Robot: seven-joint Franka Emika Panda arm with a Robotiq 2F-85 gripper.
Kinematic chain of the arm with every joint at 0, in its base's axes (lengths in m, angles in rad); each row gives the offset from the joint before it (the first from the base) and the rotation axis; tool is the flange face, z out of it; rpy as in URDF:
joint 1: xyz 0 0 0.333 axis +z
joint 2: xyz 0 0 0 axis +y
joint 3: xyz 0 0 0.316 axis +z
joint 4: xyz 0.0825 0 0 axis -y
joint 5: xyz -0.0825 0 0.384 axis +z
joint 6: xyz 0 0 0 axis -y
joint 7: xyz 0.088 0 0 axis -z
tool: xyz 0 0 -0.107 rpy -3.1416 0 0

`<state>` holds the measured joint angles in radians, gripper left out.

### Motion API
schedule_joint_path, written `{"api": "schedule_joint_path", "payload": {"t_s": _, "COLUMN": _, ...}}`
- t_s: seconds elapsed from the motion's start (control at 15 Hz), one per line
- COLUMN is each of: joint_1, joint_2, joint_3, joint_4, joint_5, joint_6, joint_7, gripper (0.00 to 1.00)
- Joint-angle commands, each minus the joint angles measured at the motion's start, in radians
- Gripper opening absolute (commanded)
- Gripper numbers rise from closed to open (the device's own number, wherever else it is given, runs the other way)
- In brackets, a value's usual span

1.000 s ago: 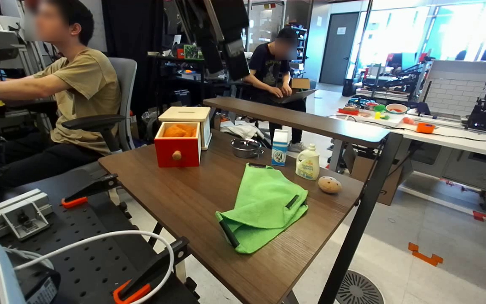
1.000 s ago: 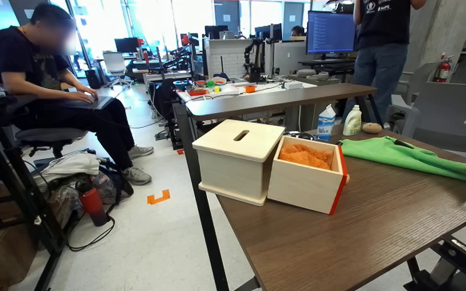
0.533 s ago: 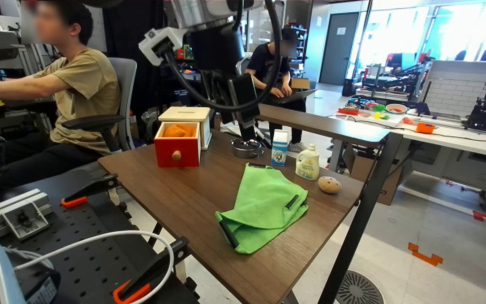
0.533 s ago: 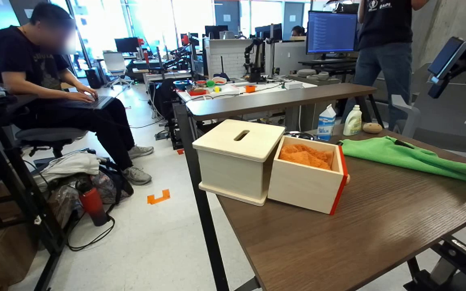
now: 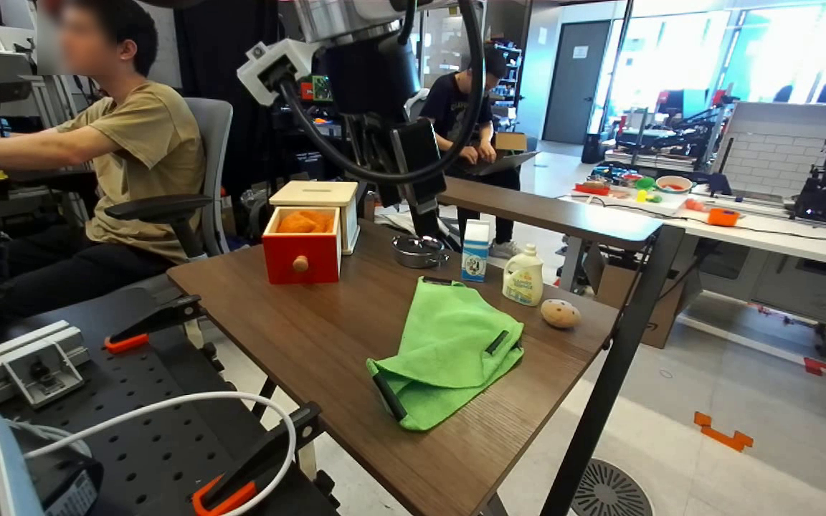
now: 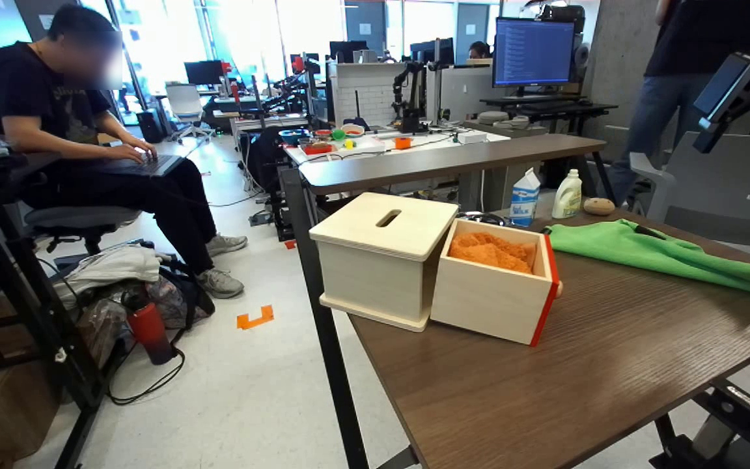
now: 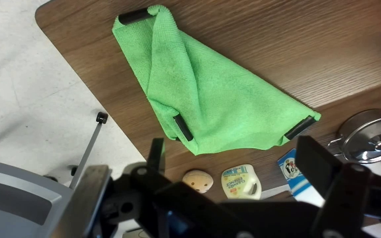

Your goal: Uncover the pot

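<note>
The small silvery pot [image 5: 417, 253] stands at the back of the brown table. In the wrist view the pot [image 7: 370, 136] is at the right edge, with a shiny lid with a small central knob on top. In an exterior view the pot [image 6: 481, 217] is mostly hidden behind the wooden boxes. My gripper [image 7: 232, 145] is wide open and empty, in the air above the table. Its two fingers also stand apart in an exterior view [image 6: 707, 138]. A fingertip overlaps the pot's back rim in an exterior view, but no contact can be told.
A folded green cloth [image 5: 456, 344] lies in front of the pot. A milk carton [image 5: 475, 251], a cleanser bottle [image 5: 523, 276] and a potato-like toy [image 5: 560, 314] stand right of it. A red-fronted drawer [image 5: 303, 254] with orange cloth and a wooden box [image 6: 381, 260] stand left.
My gripper has come down from the top of an exterior view towards the table near the pot. Over the last half second it has barely moved. The objects on the table have not moved.
</note>
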<state>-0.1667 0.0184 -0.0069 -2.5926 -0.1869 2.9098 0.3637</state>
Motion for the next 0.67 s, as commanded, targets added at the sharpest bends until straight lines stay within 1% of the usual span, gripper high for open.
{"api": "schedule_joint_path", "payload": {"t_s": 0.0, "joint_1": 0.034, "joint_2": -0.001, "joint_3": -0.034, "joint_4": 0.0, "joint_5": 0.007, "joint_6": -0.001, "joint_7": -0.008, "gripper": 1.0}}
{"api": "schedule_joint_path", "payload": {"t_s": 0.07, "joint_1": 0.034, "joint_2": -0.001, "joint_3": -0.034, "joint_4": 0.0, "joint_5": 0.007, "joint_6": -0.001, "joint_7": -0.008, "gripper": 1.0}}
{"api": "schedule_joint_path", "payload": {"t_s": 0.13, "joint_1": 0.005, "joint_2": 0.019, "joint_3": -0.004, "joint_4": 0.018, "joint_5": -0.009, "joint_6": 0.029, "joint_7": 0.047, "gripper": 1.0}}
{"api": "schedule_joint_path", "payload": {"t_s": 0.27, "joint_1": 0.019, "joint_2": 0.069, "joint_3": -0.003, "joint_4": 0.072, "joint_5": -0.018, "joint_6": 0.107, "joint_7": 0.188, "gripper": 1.0}}
{"api": "schedule_joint_path", "payload": {"t_s": 0.33, "joint_1": 0.026, "joint_2": 0.09, "joint_3": 0.005, "joint_4": 0.099, "joint_5": 0.011, "joint_6": 0.14, "joint_7": 0.213, "gripper": 1.0}}
{"api": "schedule_joint_path", "payload": {"t_s": 0.4, "joint_1": 0.032, "joint_2": 0.115, "joint_3": 0.009, "joint_4": 0.125, "joint_5": 0.017, "joint_6": 0.182, "joint_7": 0.232, "gripper": 1.0}}
{"api": "schedule_joint_path", "payload": {"t_s": 0.47, "joint_1": 0.034, "joint_2": 0.143, "joint_3": 0.039, "joint_4": 0.154, "joint_5": 0.079, "joint_6": 0.187, "joint_7": 0.2, "gripper": 1.0}}
{"api": "schedule_joint_path", "payload": {"t_s": 0.53, "joint_1": 0.028, "joint_2": 0.174, "joint_3": 0.067, "joint_4": 0.18, "joint_5": 0.109, "joint_6": 0.21, "joint_7": 0.177, "gripper": 1.0}}
{"api": "schedule_joint_path", "payload": {"t_s": 0.6, "joint_1": 0.021, "joint_2": 0.205, "joint_3": 0.096, "joint_4": 0.213, "joint_5": 0.126, "joint_6": 0.188, "joint_7": 0.151, "gripper": 1.0}}
